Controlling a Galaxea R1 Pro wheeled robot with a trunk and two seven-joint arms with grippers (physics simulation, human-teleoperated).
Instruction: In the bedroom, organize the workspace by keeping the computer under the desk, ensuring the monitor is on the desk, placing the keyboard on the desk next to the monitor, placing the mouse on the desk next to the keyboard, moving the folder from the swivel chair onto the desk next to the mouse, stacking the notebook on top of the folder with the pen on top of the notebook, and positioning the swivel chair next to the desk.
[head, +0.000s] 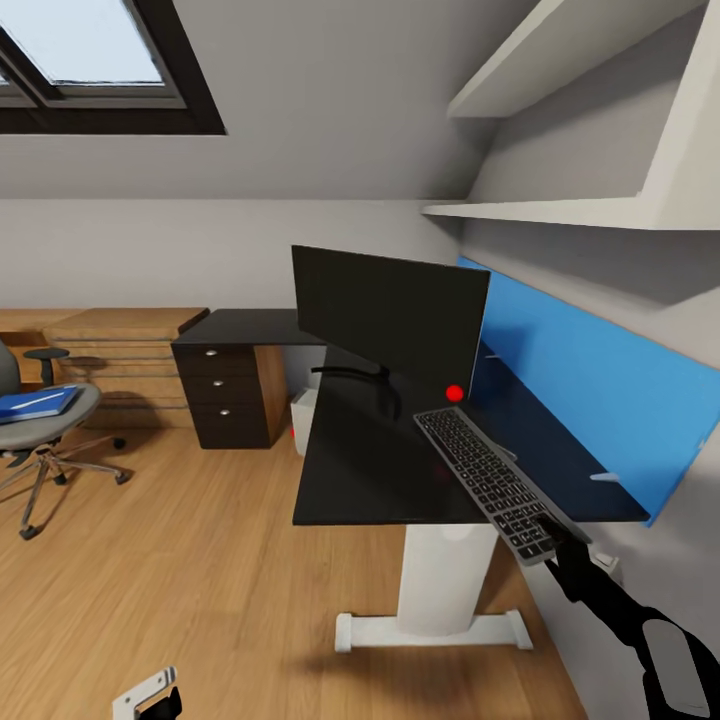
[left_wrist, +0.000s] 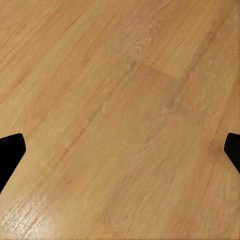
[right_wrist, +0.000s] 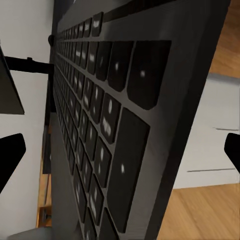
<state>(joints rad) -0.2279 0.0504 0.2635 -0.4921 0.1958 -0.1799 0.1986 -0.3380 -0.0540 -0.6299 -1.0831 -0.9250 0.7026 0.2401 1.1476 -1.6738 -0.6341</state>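
Right gripper (head: 556, 538) has its fingers wide open around the near end of the keyboard (head: 485, 477), which hangs tilted over the counter (head: 370, 470) just in front of the monitor (head: 385, 315). Gripping by the end let the far end come down first, I'd say. The left gripper (left_wrist: 120, 150) idles with fingers apart over the floor (left_wrist: 120, 100). The folder (head: 35, 402) waits on the chair (head: 45, 420), well away.
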